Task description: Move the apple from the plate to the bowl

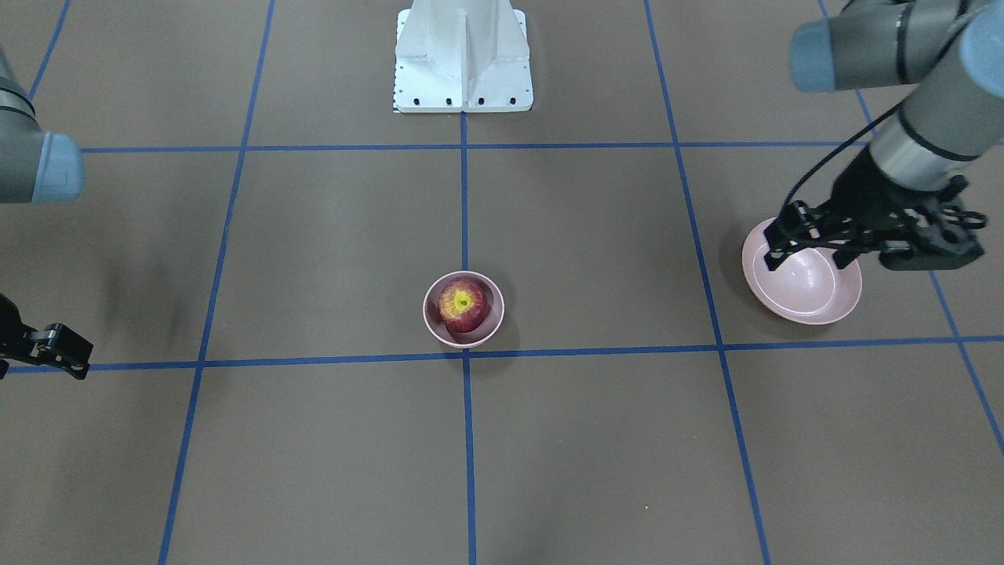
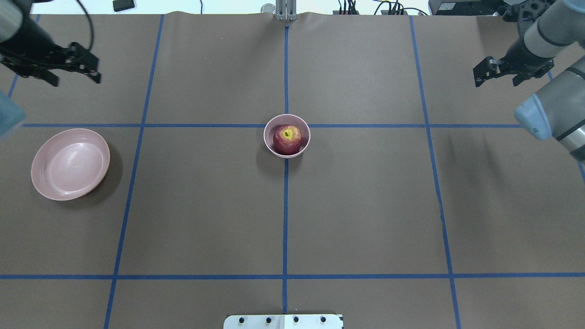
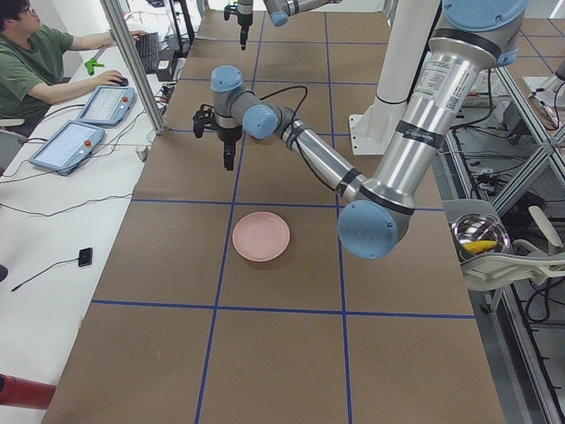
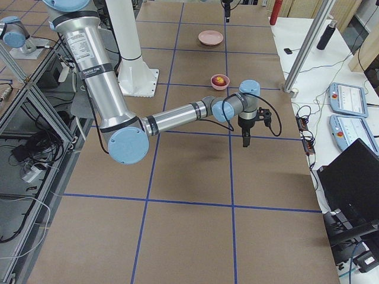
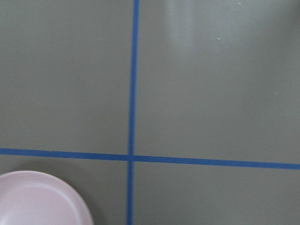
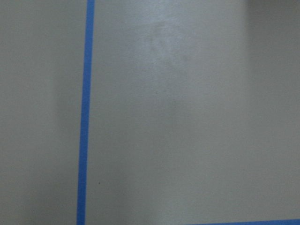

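Observation:
The dark-red apple (image 2: pixel 287 138) with a yellow-green stem patch sits inside the small deep pink bowl (image 2: pixel 271 146) at the table's centre; both also show in the front view, the apple (image 1: pixel 463 304) in the bowl (image 1: pixel 433 326). The wide pink plate (image 2: pixel 70 163) lies empty at the left and also shows in the front view (image 1: pixel 808 294). My left gripper (image 2: pixel 97 71) is open and empty, raised above the table, apart from the plate on its near side. My right gripper (image 2: pixel 496 82) is open and empty, raised at the far right.
The robot's white base (image 1: pixel 463 59) stands at the near middle edge. Blue tape lines cross the brown table. An operator (image 3: pixel 40 62) sits at a side desk with tablets. The left wrist view shows the plate's rim (image 5: pixel 37 199) at its bottom left.

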`<state>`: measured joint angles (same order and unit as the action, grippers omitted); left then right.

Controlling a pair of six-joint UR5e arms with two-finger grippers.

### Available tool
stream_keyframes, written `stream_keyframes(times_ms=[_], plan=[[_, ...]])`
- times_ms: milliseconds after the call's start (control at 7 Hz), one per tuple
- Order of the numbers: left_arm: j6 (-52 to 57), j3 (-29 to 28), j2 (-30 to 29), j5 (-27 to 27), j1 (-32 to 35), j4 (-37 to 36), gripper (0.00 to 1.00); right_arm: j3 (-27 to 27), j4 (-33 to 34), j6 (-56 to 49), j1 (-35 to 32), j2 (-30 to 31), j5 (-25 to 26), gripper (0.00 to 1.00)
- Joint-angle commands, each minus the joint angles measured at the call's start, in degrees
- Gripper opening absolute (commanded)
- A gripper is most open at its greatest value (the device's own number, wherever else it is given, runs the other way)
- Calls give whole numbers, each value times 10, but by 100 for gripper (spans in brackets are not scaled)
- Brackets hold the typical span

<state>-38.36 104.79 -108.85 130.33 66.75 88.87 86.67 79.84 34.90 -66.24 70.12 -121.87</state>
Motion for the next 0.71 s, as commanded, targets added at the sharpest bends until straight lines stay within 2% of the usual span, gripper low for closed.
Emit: stream_keyframes(times_ms=[0, 286, 429, 571], plan=[[192, -34, 83, 19, 110, -1, 99, -1, 15, -133, -73, 40, -42, 100], [336, -125, 106, 21, 193, 3, 99, 8, 75, -183, -127, 71, -70, 100], [394, -149, 108, 20, 208, 2, 99, 15, 76, -257, -168, 115, -80, 100], [400, -147, 130, 21, 227, 9, 99, 21, 77, -266, -192, 148, -110, 100]])
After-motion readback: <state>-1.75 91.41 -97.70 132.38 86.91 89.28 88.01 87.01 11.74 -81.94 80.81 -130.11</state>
